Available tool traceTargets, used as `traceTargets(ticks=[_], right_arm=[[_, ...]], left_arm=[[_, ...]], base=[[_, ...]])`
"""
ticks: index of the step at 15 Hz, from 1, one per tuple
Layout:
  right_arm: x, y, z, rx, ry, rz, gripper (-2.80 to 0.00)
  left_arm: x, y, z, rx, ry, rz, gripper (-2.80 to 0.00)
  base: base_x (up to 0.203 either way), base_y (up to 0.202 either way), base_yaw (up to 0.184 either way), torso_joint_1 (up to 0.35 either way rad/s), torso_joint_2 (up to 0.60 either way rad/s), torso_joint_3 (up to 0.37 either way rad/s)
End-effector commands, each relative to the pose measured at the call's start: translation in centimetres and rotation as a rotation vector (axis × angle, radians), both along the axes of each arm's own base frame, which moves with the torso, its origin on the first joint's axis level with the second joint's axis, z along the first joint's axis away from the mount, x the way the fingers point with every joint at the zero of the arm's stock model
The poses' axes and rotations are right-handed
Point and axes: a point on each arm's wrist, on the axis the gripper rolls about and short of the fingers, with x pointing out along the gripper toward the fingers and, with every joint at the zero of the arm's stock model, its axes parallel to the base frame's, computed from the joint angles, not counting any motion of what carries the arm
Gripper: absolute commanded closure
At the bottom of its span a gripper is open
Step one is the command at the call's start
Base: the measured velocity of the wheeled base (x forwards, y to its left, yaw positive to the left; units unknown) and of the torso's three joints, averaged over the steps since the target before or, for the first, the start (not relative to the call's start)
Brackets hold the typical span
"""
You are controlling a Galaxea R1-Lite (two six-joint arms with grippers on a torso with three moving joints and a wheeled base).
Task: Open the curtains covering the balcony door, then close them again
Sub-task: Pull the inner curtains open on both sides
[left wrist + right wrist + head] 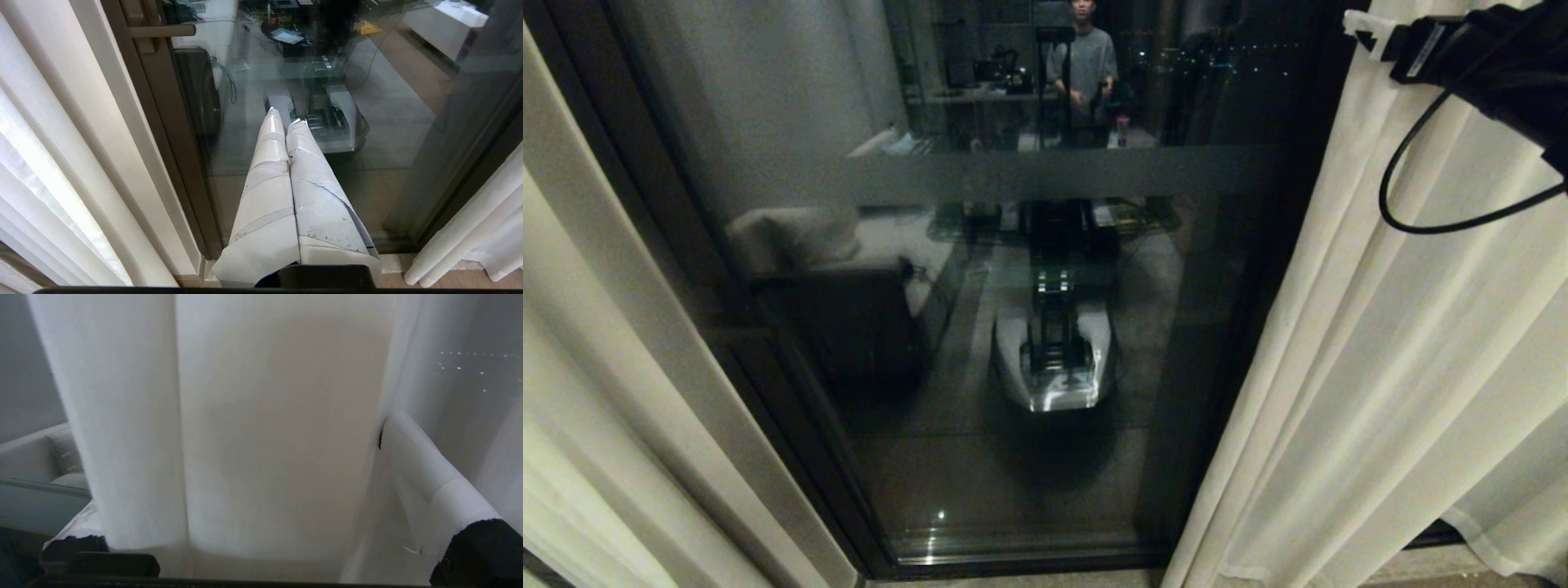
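I had the right gripper (261, 539) spread wide, a fold of the right curtain (1405, 367) between its fingers (425, 473), ungripped; left gripper (288, 134) clenched, empty, parked; balcony door (1013, 327) beyond stood uncovered; best to clamp the fold firmly, then drag smoothly across.

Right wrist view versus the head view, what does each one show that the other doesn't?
Only the right wrist view shows the right hand open, a fold of the right curtain panel lying between its fingers.

Only the head view shows the balcony door uncovered between both panels, the left curtain panel, the frosted band, and the robot and a person reflected in the glass.

Both show the right curtain panel.
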Motion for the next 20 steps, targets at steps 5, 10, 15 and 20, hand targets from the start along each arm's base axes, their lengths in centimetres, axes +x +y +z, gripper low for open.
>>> traceTargets(ticks=[5, 10, 15, 20], right_arm=[[-0.17, -0.26, 0.17, 0.000, -0.008, -0.006, -2.80], [-0.13, -0.25, 0.09, 0.000, 0.002, -0.003, 0.00], [-0.19, -0.26, 0.18, 0.001, -0.003, -0.002, 0.00], [-0.45, -0.25, 0.47, 0.004, -0.011, -0.001, 0.00]], left_arm=[[-0.01, 0.00, 0.00, 0.000, -0.001, 0.001, 0.00], [-0.01, 0.00, 0.00, 0.000, -0.001, 0.002, 0.00], [-0.01, 0.00, 0.00, 0.000, -0.001, 0.002, 0.00], [-0.01, 0.00, 0.00, -0.002, -0.001, 0.001, 0.00]], base=[[0.000, 0.000, 0.000, 0.000, 0.00, 0.000], [0.000, 0.000, 0.000, 0.000, 0.00, 0.000], [0.000, 0.000, 0.000, 0.000, 0.00, 0.000], [0.000, 0.000, 0.000, 0.000, 0.00, 0.000]])
